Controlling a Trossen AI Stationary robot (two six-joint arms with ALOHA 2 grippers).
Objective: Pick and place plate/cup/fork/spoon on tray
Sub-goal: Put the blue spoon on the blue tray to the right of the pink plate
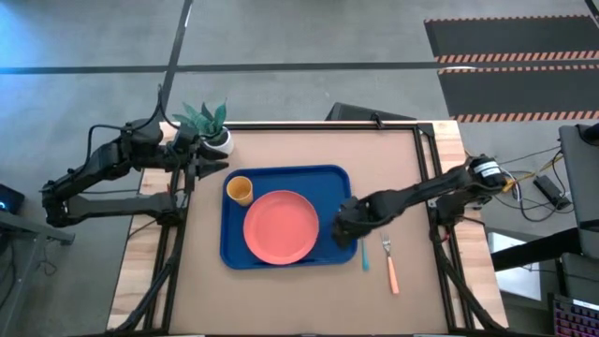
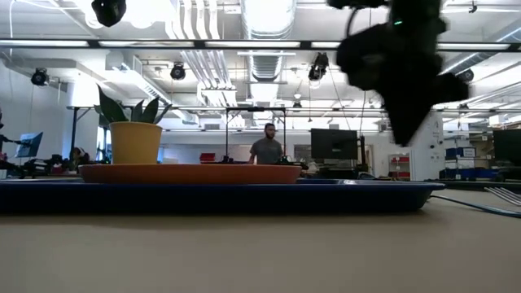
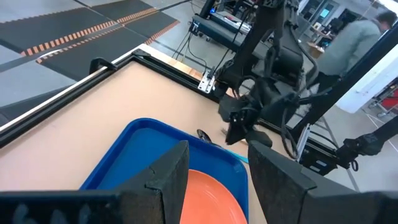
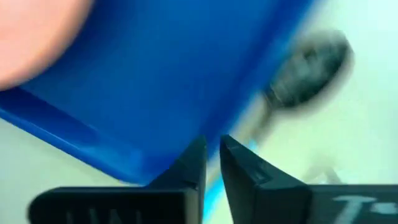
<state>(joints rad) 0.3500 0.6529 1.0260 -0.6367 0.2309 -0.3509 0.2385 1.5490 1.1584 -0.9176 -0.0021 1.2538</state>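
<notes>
The blue tray (image 1: 285, 183) lies mid-table. On it rest the coral-pink plate (image 1: 281, 227) and, at its far left corner, the orange-yellow cup (image 1: 240, 190). The spoon (image 1: 364, 255) with its light blue handle lies on the table just right of the tray. The fork (image 1: 390, 264) lies right of the spoon. My right gripper (image 1: 344, 229) hovers with shut fingers over the tray's right rim, beside the spoon's bowl (image 4: 311, 68), clear of the table in the low view (image 2: 404, 122). My left gripper (image 1: 213, 168) is open and empty above the tray's far left corner.
A white pot with a green plant (image 1: 213, 131) stands at the table's far left corner, close to my left gripper. Bare tabletop lies on the near side of the tray and at the far right. A person (image 2: 266, 148) stands in the room behind the table.
</notes>
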